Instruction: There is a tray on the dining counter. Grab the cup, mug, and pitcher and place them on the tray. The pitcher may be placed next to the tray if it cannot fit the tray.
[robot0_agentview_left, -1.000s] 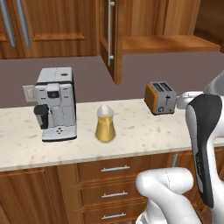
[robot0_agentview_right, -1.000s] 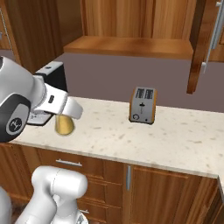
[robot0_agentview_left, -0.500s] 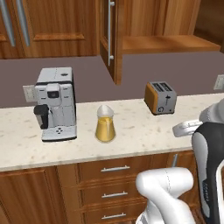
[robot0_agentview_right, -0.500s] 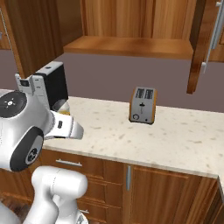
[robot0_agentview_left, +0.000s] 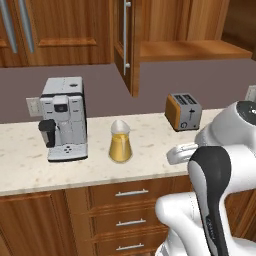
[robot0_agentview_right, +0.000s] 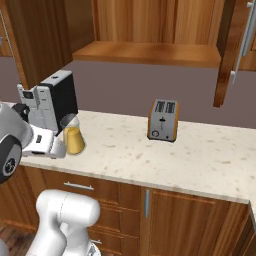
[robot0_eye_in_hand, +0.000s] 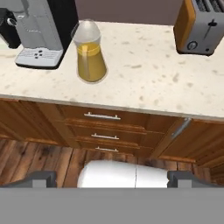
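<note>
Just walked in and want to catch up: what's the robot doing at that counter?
The arm is facing a beige counter where the pitcher of orange liquid stands upright between a coffee machine and a toaster, touching neither. The gripper is open and empty, pulled back from the counter edge above the drawers, with the pitcher ahead of it. Nothing has been picked up yet; the pitcher looks like the likely target.
</note>
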